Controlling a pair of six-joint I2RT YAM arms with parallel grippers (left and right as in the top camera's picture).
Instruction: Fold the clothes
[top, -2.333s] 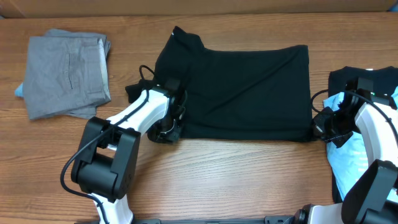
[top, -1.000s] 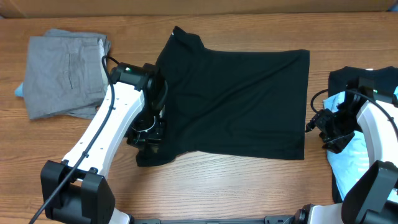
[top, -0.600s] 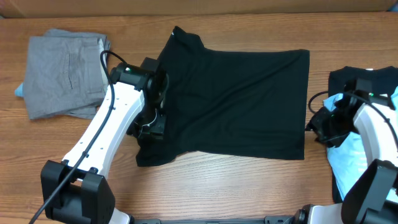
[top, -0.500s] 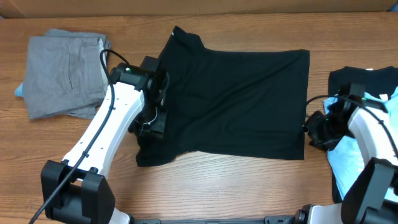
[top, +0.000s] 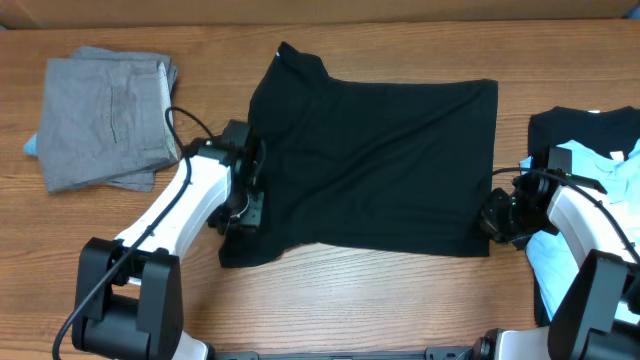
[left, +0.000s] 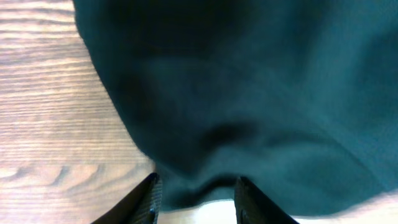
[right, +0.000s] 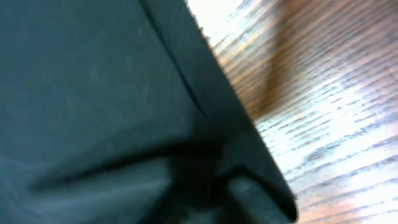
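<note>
right claw (top: 491, 217) moved in, now pinching black shirt (top: 380, 160) at lower right corner

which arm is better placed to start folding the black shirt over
Right. The right hand is shut at the shirt's near right corner, fabric bunched in its wrist view, so it can probably lift and fold at once. The left hand stands open at the left edge, gripping nothing yet.
</note>
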